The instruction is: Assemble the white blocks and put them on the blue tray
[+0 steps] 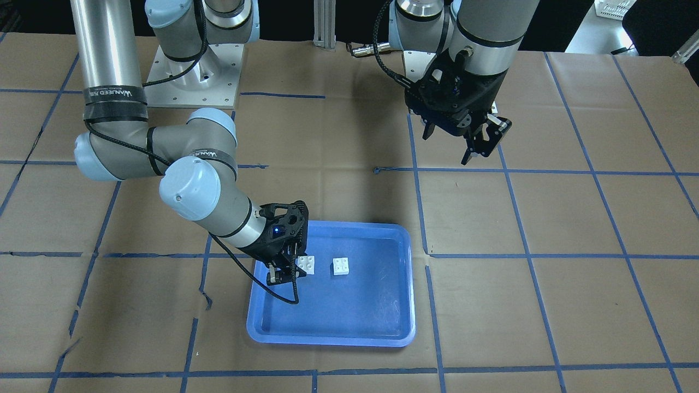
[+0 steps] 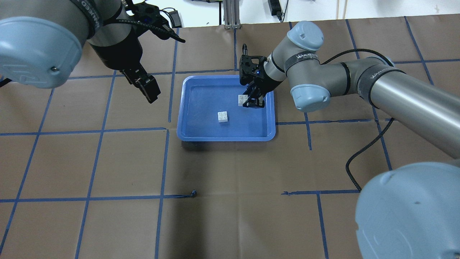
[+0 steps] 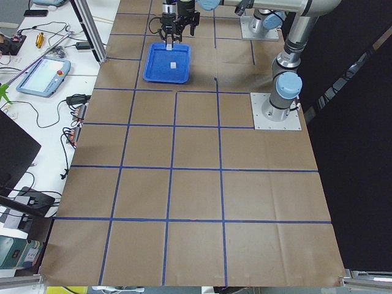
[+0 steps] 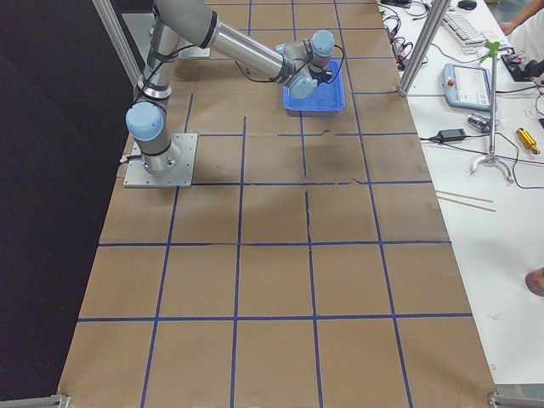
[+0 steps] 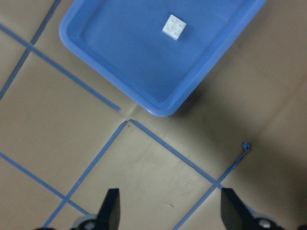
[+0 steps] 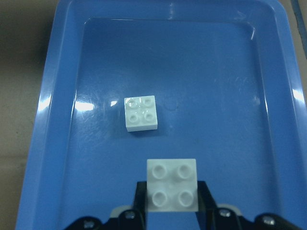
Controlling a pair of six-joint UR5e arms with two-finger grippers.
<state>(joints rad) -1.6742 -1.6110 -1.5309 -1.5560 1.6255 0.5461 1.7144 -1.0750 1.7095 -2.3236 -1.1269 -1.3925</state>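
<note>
- Your right gripper (image 2: 253, 101) was closed on the held white block (image 6: 172, 184) — one finger on each of two flat sides, with the studs facing up
- That block was held up over the blue tray (image 1: 327, 341), near the rim on the robot's right side; it was not touching the tray floor
- The loose white block (image 6: 141, 113) lay flat on the tray floor with its studs up, near the held one but not touching it
- Your left gripper (image 5: 170, 211) was wide open with nothing in it, up over the brown paper table (image 2: 230, 201) beside the tray
- The blocks looked tiny, hard and very light, so a soft squeeze was likely enough
- Their sides looked smooth, so a block could twist or slip if you pinched it by a corner
- The best place to hold was the two flat sides, not the studs, with the bottom left free so it could push onto the other block
- The tray floor looked shiny — the loose block might slide if you pushed from the side, so a press straight down with the edges lined up seemed safest
</note>
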